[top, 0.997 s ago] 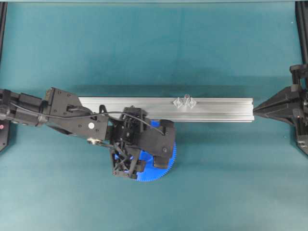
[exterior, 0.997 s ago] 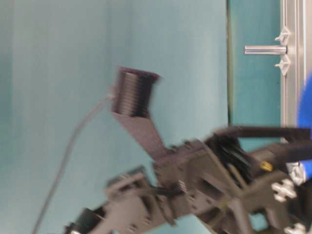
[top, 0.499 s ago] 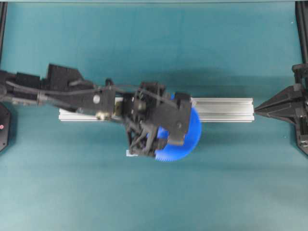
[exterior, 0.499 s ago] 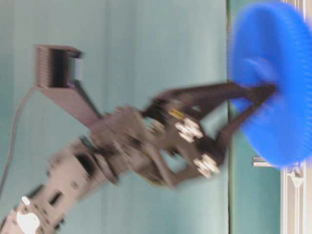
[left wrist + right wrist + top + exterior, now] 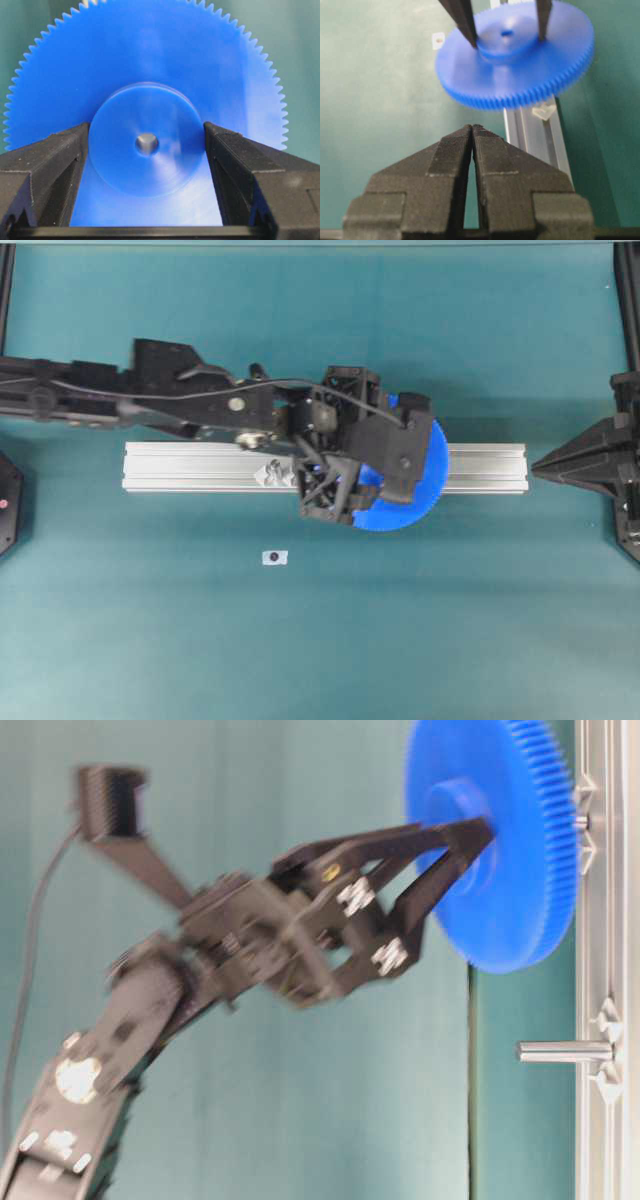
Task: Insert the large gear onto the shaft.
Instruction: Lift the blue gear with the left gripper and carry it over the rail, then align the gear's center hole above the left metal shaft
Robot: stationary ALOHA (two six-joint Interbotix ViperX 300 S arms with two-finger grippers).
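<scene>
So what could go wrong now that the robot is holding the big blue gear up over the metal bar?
The left gripper pinches the large gear only by its smooth round hub, so it might slip or tilt. The shaft is almost hidden behind the gear, so the small centre hole could miss it. Another peg stands beside it on the rail; the gear's rim might bump it.

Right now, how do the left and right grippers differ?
1. The left gripper clamps the large gear by its hub; the right gripper holds nothing.
2. Left fingers stand wide apart on the hub; right fingers are pressed together.
3. The left is out over the aluminium rail; the right sits beyond the rail's end.
Both have black ribbed fingers.
</scene>
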